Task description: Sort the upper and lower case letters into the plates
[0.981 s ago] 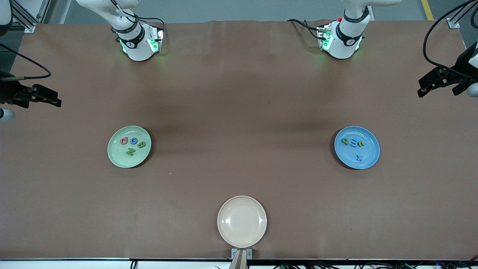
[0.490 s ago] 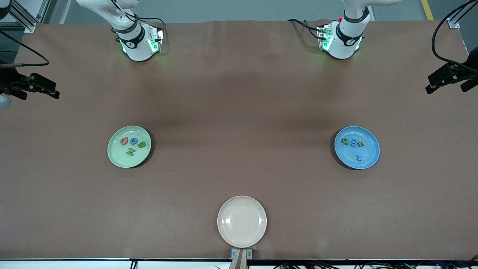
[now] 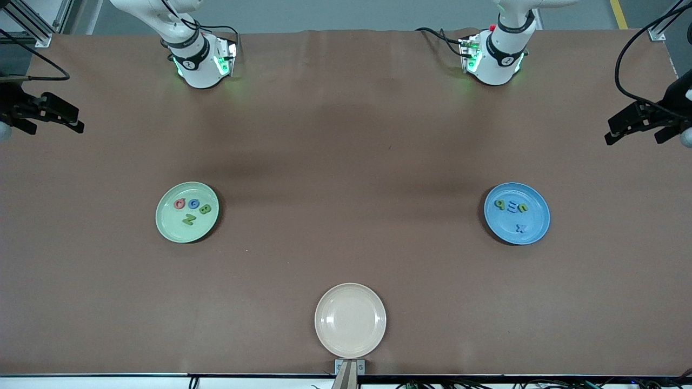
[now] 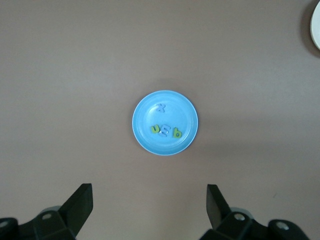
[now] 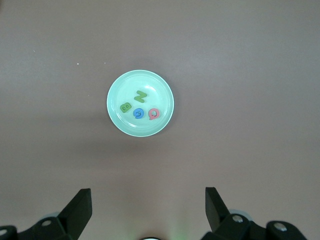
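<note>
The pale green plate [image 3: 172, 227] [image 5: 150, 82] toward the right arm's end holds the pink Q [image 3: 180, 203], blue G [image 3: 193, 203], green B [image 3: 205, 208] and green N [image 3: 188, 219]. The blue plate [image 3: 538, 227] [image 4: 177, 102] toward the left arm's end holds the green b [image 3: 500, 204], blue m [image 3: 511, 206], green n [image 3: 523, 207] and blue x [image 3: 520, 228]. My right gripper [image 3: 54, 127] [image 5: 148, 200] hangs open and empty high over its end of the table. My left gripper [image 3: 633, 138] [image 4: 149, 197] hangs open and empty high over the other end.
A cream-beige plate [image 3: 350, 320] [image 4: 316, 25] with nothing in it lies at the table's edge nearest the front camera, midway between the arms. Both arm bases [image 3: 197, 59] [image 3: 494, 56] stand along the opposite edge. Brown table surface [image 3: 346, 205] separates the plates.
Both grippers have shifted a little while staying high and open, the right one toward the bases' edge. Plates and letters have not moved.
</note>
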{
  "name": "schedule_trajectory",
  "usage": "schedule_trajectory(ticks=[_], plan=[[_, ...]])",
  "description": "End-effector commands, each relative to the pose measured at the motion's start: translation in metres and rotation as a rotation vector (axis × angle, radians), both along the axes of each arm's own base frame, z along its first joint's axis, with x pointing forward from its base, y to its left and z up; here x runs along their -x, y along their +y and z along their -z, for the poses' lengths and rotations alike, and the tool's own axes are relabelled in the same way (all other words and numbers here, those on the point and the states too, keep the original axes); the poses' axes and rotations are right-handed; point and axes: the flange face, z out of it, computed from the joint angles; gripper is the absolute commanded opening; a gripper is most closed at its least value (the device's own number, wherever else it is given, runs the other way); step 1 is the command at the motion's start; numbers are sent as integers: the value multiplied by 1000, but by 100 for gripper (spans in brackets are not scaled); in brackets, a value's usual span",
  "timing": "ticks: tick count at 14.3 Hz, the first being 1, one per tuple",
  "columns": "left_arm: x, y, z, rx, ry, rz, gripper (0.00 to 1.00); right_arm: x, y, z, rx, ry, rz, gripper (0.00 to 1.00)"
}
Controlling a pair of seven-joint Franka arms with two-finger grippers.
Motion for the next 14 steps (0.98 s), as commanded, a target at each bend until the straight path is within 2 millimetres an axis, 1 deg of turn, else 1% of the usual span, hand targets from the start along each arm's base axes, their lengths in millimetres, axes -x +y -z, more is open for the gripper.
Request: schedule_trajectory(ticks=[1,3,6,10,12,14], plan=[[-11,-4,-2,21,1,18,100,13,-2,-5,-4,-14,-10,100],[-11,-13,-1,21,5,35,100,14,-2,-6,-4,-18,-10,100],[-9,-11,-2,19,8,30,100,14,-4,-8,-4,-21,-7,100],[-6,-5,-6,19,4,17,100,14,-3,-20,-3,-34,-9,100],[-6,2,-7,19,2,8,100,14,-4,-24,-2,-44,-19,100],[-6,1,-8,20,1,-2,100,15,-6,-28,-3,-52,-44,100]])
